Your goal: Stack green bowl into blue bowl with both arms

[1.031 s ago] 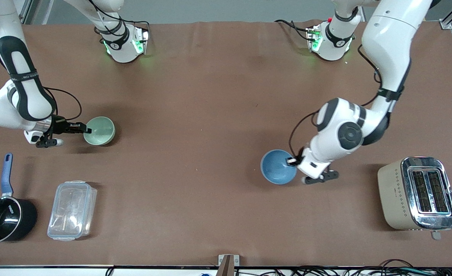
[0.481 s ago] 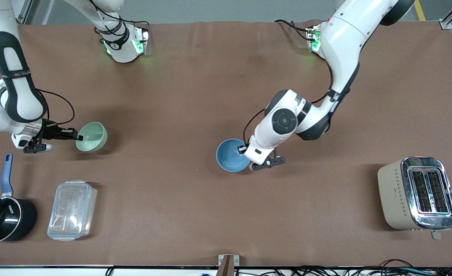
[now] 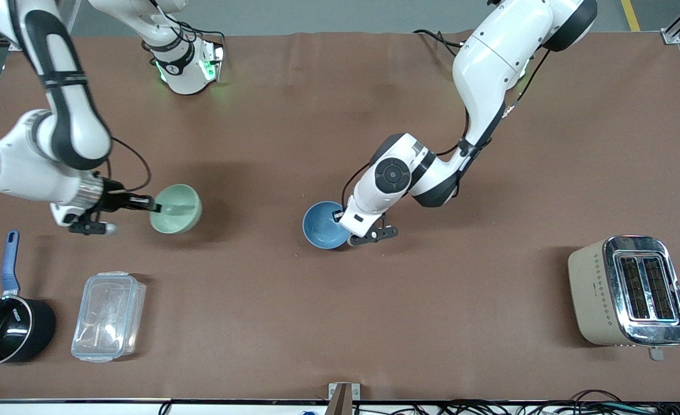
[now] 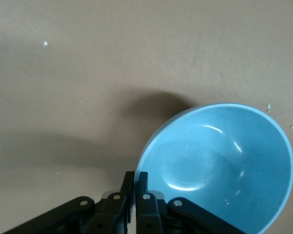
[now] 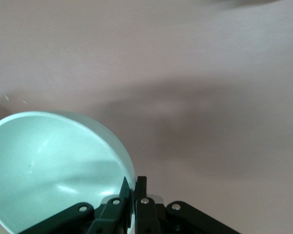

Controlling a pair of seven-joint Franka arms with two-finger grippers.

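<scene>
The pale green bowl point(image 3: 176, 208) is held by its rim in my right gripper point(image 3: 153, 205), tilted, above the table toward the right arm's end. In the right wrist view the green bowl point(image 5: 53, 165) fills one corner and the gripper point(image 5: 135, 187) is shut on its rim. The blue bowl point(image 3: 324, 225) is held by its rim in my left gripper point(image 3: 338, 217), over the middle of the table. In the left wrist view the blue bowl point(image 4: 219, 161) shows its pale inside and the gripper point(image 4: 136, 180) is shut on its rim.
A black saucepan with a blue handle point(image 3: 3, 323) and a clear plastic box point(image 3: 108, 316) stand near the front camera at the right arm's end. A beige toaster point(image 3: 628, 291) stands at the left arm's end. A brown mat point(image 3: 294, 323) covers the table.
The left arm has carried the blue bowl from near the toaster toward the table's middle. The right arm has lifted the green bowl and moved it toward the middle.
</scene>
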